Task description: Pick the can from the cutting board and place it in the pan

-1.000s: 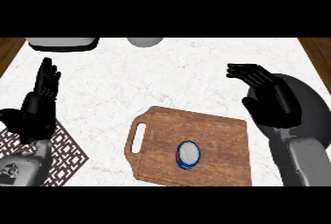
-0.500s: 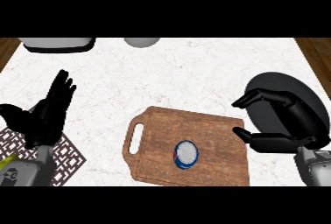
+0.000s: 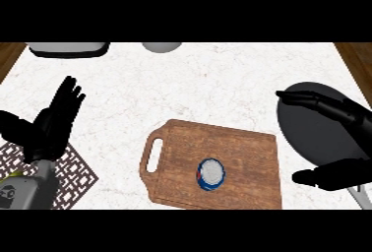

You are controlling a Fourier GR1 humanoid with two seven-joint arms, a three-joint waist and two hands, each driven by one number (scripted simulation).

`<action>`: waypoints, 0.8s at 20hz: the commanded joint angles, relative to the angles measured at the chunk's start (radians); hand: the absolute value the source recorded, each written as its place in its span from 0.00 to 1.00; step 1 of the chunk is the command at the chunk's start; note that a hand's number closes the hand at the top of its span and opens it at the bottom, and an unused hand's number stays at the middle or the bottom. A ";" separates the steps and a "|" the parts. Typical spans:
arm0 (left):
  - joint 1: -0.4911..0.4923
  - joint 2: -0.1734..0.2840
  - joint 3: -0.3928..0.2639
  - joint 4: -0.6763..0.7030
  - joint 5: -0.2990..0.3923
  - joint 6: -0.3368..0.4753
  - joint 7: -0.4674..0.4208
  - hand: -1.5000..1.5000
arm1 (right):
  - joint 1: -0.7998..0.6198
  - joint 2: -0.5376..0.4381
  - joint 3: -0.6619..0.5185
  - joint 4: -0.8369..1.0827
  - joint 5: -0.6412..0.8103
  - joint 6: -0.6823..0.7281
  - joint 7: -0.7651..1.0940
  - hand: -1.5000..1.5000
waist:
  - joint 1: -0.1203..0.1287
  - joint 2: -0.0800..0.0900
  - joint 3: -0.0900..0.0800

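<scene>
Can [image 3: 210, 173] upright on cutting board [image 3: 240, 147], just left of open right hand [image 3: 335, 173]

The can [image 3: 211, 173] stands upright alone on the wooden cutting board [image 3: 232, 147], with bare board all round it, so it is open from above and from every side. Between board and dark pan [image 3: 312, 130] runs only a narrow strip of marble counter [image 3: 210, 83]; the right hand [image 3: 335, 172], fingers spread, hangs over the pan's near part and handle. The left hand [image 3: 54, 123] rests open at the left edge, above a patterned trivet [image 3: 69, 179], well apart from the board.
</scene>
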 commanded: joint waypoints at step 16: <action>0.030 -0.061 -0.025 -0.001 -0.043 -0.003 -0.033 0.50 | -0.311 0.026 0.500 0.031 0.304 0.378 0.486 0.00 | 0.015 0.000 -0.001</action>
